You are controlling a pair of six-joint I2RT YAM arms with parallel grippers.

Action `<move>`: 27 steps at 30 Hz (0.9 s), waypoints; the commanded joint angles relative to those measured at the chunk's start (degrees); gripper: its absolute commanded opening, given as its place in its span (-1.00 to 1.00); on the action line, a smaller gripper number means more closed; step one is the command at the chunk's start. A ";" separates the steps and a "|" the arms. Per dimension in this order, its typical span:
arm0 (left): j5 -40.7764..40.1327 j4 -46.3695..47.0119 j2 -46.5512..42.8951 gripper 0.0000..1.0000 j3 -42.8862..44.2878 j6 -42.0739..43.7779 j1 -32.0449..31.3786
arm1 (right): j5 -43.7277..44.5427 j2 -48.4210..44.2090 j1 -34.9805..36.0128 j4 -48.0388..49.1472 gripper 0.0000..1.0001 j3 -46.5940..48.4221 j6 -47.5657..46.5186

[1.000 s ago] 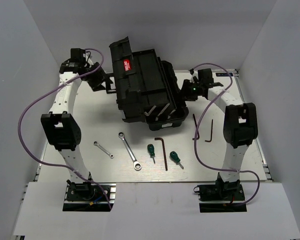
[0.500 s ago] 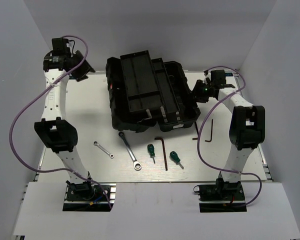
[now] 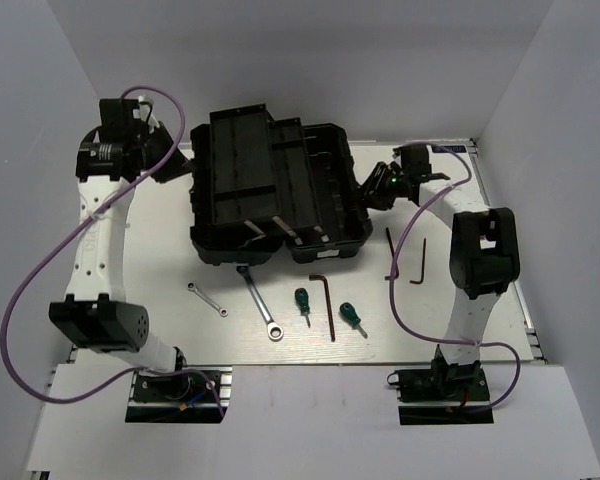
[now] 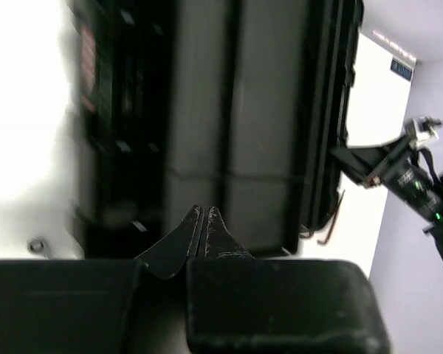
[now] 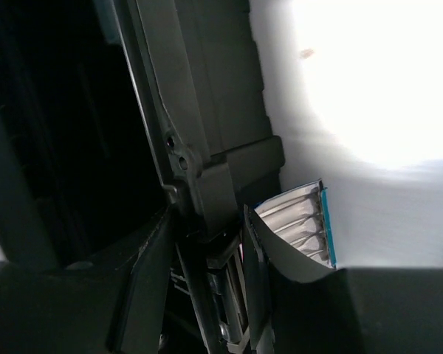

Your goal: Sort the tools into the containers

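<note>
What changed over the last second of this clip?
The toolbox lid swung fully open to the left, and the whole toolbox slid right, then back left. The left tool, shut and empty, came off the lid and drew back. The right tool stays clamped on the right rim. Wrenches, screwdrivers and hex keys lie unmoved.

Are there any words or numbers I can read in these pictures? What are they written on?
No text here can be read.
Red label on the toolbox: too blurred to read.
Small dark sign at the far edge of the table: too small to read.
</note>
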 commanded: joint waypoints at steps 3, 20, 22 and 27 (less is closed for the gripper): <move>0.00 -1.15 -6.78 -0.90 -6.01 -1.09 -1.13 | -10.71 1.81 5.68 8.81 -1.00 -3.75 18.21; 9.58 -7.12 -18.22 -0.33 -20.43 2.60 -10.96 | -16.07 -2.14 0.78 -3.54 0.48 3.71 -6.61; 9.58 -7.65 -18.22 -0.27 -21.82 3.22 -13.24 | -14.68 -3.11 0.07 -9.07 0.80 4.41 -14.27; 8.53 -8.36 -17.69 -0.22 -29.20 1.30 -19.92 | -8.69 -9.43 -1.69 -16.31 0.80 1.09 -30.98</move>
